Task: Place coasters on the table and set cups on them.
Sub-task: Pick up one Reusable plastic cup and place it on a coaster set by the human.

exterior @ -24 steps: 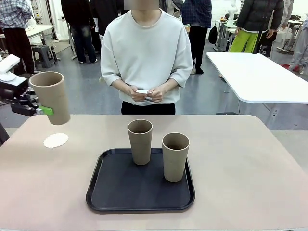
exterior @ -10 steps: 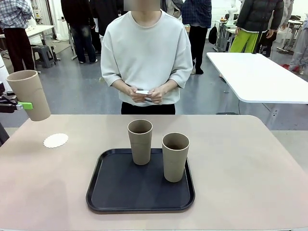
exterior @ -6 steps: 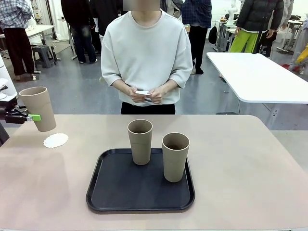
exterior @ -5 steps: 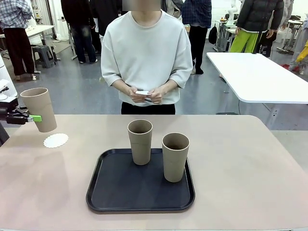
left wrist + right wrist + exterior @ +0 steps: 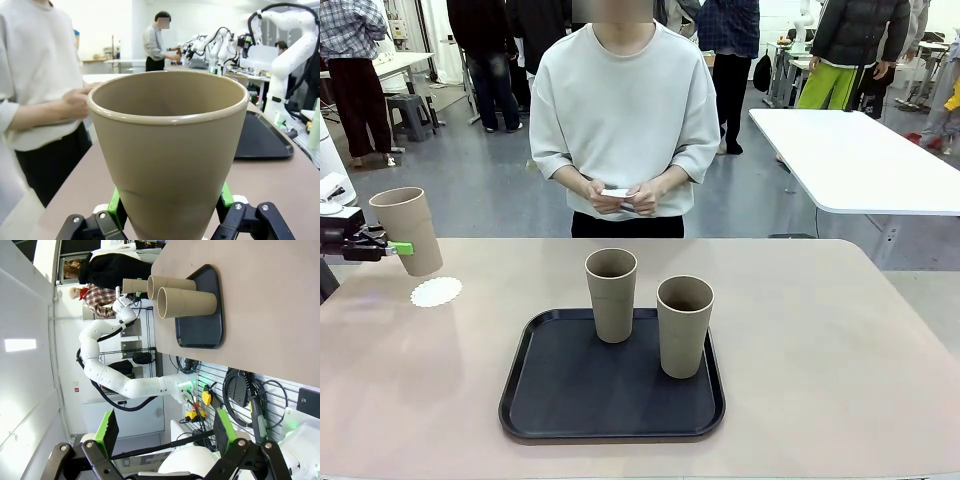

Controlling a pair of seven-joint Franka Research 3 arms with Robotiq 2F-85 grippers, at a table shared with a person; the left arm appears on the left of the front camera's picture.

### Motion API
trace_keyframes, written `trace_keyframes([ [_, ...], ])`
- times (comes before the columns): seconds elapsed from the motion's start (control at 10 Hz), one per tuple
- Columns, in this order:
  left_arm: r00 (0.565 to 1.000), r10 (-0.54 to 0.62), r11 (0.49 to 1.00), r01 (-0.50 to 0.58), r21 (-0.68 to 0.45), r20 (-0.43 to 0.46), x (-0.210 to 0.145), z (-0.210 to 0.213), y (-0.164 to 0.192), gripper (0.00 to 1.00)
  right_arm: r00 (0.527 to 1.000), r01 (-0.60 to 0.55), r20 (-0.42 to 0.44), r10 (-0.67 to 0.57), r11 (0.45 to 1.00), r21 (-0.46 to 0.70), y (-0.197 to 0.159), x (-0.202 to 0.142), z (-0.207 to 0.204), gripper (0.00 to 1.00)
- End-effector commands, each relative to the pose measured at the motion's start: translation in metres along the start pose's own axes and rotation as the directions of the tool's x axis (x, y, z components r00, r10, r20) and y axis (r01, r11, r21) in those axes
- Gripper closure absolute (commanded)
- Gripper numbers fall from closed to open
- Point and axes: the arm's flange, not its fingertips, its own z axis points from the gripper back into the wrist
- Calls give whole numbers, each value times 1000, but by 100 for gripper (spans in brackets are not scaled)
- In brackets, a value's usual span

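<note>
Hanging over the far left part of the table [image 5: 840, 350], a tan paper cup [image 5: 408, 230] is clamped between the green pads of the left gripper [image 5: 395, 247], which has closed on the cup's lower half from the 9 o'clock side. The cup is tilted: its long axis runs from the open mouth at 11 o'clock to the base at 5 o'clock. A white lacy coaster [image 5: 436, 292] lies flat on the table just beyond the base, also toward 5 o'clock. Base and coaster look near each other but apart. By my reading, the coming move is a short drop toward 5 o'clock while the cup is stood upright.

The coaster sits near the table's left edge with bare tabletop all around it. A black tray [image 5: 535, 400] lies well apart at 4 o'clock from it. Two more cups stand upright on the tray, one toward the back [image 5: 611, 294] and one at its 4 o'clock [image 5: 685, 325], both out of the path.

A person stands at 12 o'clock across the table, hands [image 5: 620, 195] together around something small and white.

The right gripper [image 5: 162, 432] is spread wide, holds nothing, and is far from the coaster, so the left arm is the nearer one.
</note>
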Motion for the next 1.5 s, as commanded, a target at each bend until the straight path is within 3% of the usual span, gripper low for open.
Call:
trace_keyframes([
  [0.0, 1000, -12, 1000, 12, 6, 29, -9, 1, 10, 16, 1000, -8, 1, 8, 1000, 10, 0, -1, 0, 0],
  [1.4, 998, -48, 999, 47, -18, -32, -50, -10, -11, 16, 1000, -8, 1, 8, 1000, 10, 0, -1, 0, 0],
])
